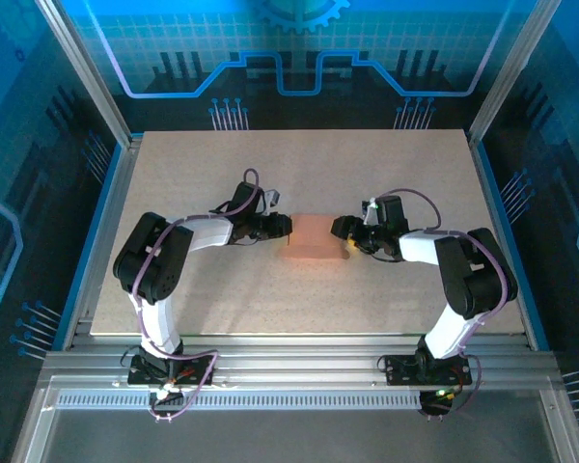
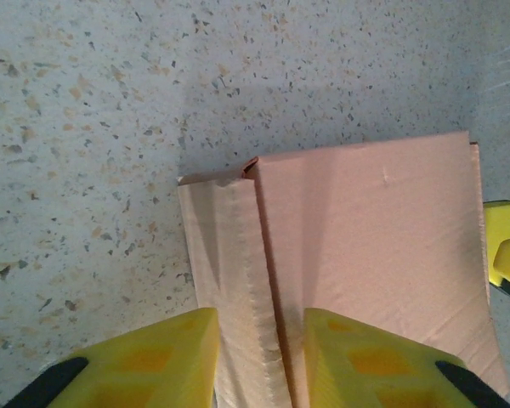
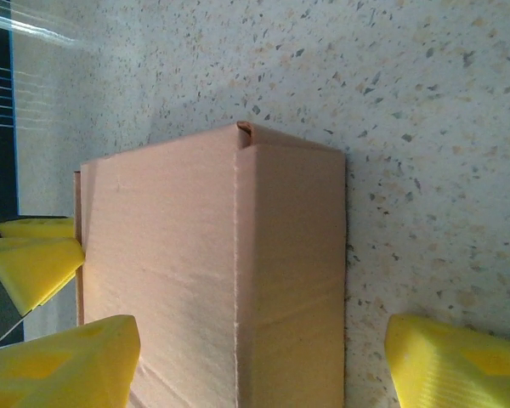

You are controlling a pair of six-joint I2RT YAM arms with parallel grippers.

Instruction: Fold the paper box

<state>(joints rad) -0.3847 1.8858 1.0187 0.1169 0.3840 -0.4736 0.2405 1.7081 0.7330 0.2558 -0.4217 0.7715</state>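
1. The paper box [image 1: 314, 236] is seen lying near the middle of the speckled surface [image 1: 222, 174], between the two arms.
2. The left gripper [image 2: 259, 331] is placed at the left end of the box. A narrow side of the box is caught between its yellow fingers [image 2: 144, 361]. Whether that side is squeezed cannot be told.
3. The right gripper [image 3: 262, 340] is spread wide open at the right end of the box. The box is found between its fingers, but it is not pinched. One finger is set apart from the box, with bare surface between them.
4. The box is hemmed in at both ends by the two grippers.
5. In each wrist view, the yellow tips of the other gripper are seen past the far end of the box.
6. The surface is bordered by metal rails [image 1: 289, 371] at the near edge, and blue walls [image 1: 39, 145] are seen around it.
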